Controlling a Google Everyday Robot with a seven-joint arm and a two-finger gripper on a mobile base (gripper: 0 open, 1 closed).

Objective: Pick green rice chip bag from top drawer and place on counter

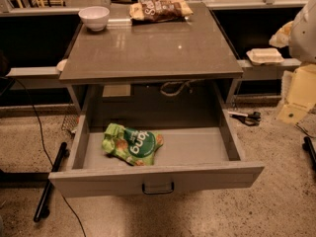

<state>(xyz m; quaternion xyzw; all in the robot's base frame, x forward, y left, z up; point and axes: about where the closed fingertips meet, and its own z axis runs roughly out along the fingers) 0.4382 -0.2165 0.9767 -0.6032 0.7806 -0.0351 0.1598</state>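
Observation:
The green rice chip bag [132, 144] lies flat in the left half of the open top drawer [197, 147], lettering up. The drawer is pulled fully out, with its front panel and dark handle [158, 187] nearest me. The counter [153, 48] is the grey-brown tabletop above and behind the drawer. My arm shows as a white shape at the right edge, with pale yellow parts of the gripper [297, 100] below it. The gripper is well to the right of the drawer and touches nothing.
A white bowl [94, 18] stands at the counter's far left corner. A larger brown snack bag [160, 9] lies at the far edge. A white clamshell box [265, 56] sits on a ledge to the right. Scissors [247, 116] and cables lie on the floor.

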